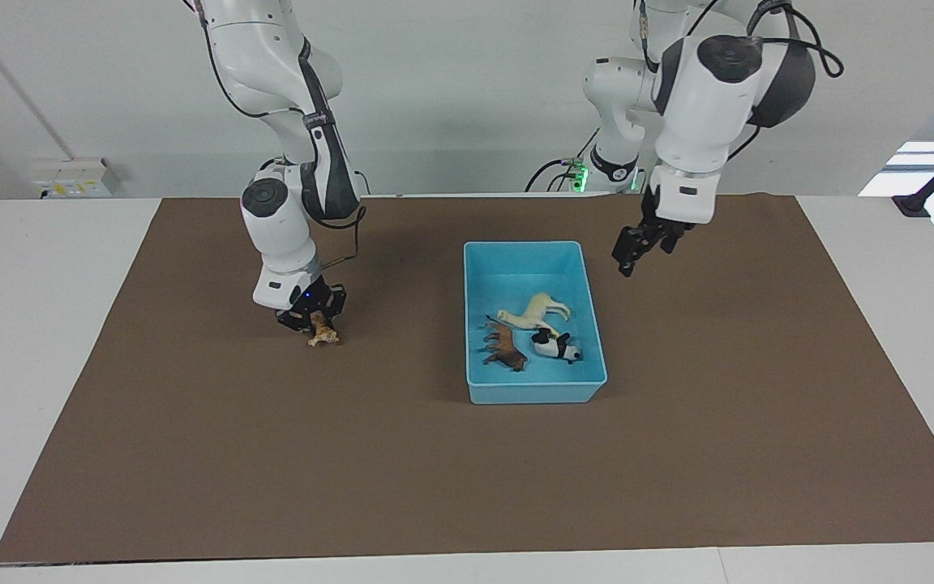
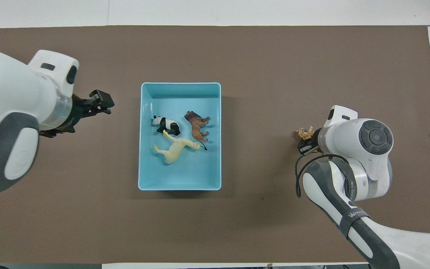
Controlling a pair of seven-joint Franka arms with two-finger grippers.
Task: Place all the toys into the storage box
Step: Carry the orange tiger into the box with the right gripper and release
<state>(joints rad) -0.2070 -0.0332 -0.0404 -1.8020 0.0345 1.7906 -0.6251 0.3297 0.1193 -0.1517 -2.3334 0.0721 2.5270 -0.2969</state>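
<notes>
The right gripper (image 1: 314, 321) pinches the tiger (image 1: 322, 329) to carry it to the box (image 1: 535, 392); the left gripper (image 1: 627, 256), its fingers spread wide, moves away from the box.

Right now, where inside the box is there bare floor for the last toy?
The storage box has bare floor along its wall nearest the robots and a strip by its farthest wall. The middle is crowded: horse, panda and brown animal.

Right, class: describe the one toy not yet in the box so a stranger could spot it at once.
Start at the light blue storage box on the brown mat, then look toward the right arm's end of the table. There the right end effector is down at a small tiger: orange and striped, the only toy outside the box.
</notes>
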